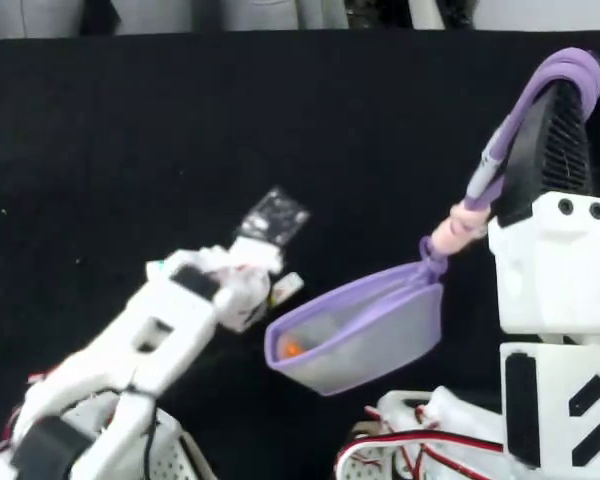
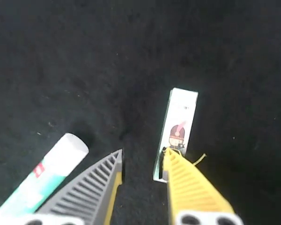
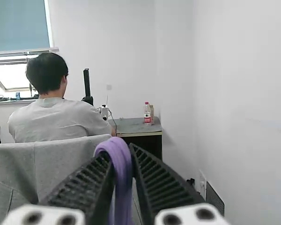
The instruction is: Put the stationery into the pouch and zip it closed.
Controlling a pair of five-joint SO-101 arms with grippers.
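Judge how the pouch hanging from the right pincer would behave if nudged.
Probably floppy: the pouch sags from its purple strap, pinched in the right pincer. Held only by the strap, it would likely swing or twist when pushed. Its thin translucent wall suggests it is light.

Soft translucent pouch (image 1: 375, 340), matt black cloth table (image 1: 130, 120), ribbed plastic left gripper (image 2: 143, 157)

Overhead plus two wrist cameras.
High view looks down on the pouch (image 1: 365, 335); left wrist view, close, shares the table (image 2: 61, 56) beside it; right wrist view faces the room (image 3: 234, 93) from above it.
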